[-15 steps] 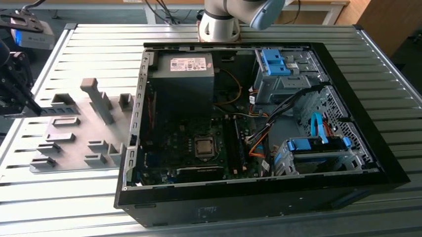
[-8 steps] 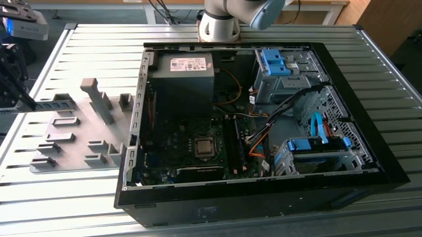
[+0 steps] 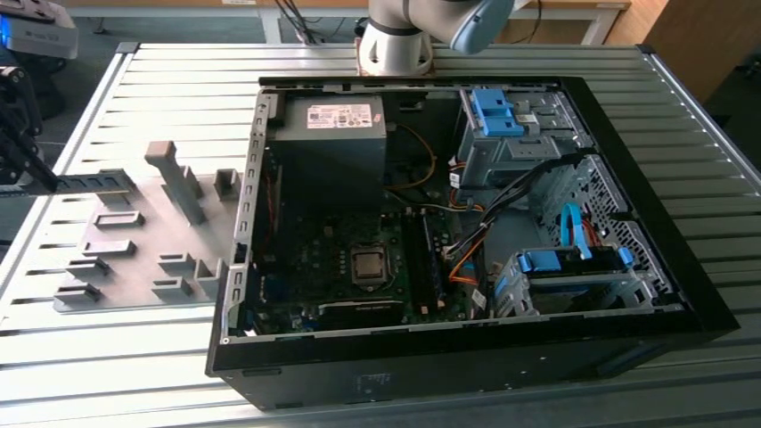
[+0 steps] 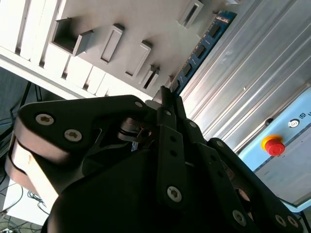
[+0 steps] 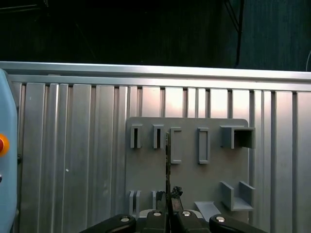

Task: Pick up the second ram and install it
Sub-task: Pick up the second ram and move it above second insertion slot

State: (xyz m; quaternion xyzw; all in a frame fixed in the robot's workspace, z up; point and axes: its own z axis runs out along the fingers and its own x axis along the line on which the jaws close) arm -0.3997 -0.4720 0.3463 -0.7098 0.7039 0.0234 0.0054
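Jaws of the gripper (image 4: pixel 167 93) pinch the second ram (image 4: pixel 201 51) near its middle over the fixture plate (image 4: pixel 146 19). We expect that mid-hold to keep it from pivoting and spoiling alignment.

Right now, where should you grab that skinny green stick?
Pinch the second ram across its two flat faces, near the middle, coming down from above. It is long, thin and stands on edge over the grey fixture board, so only the flat sides give jaws a hold. The gripper looks shut on it that way.
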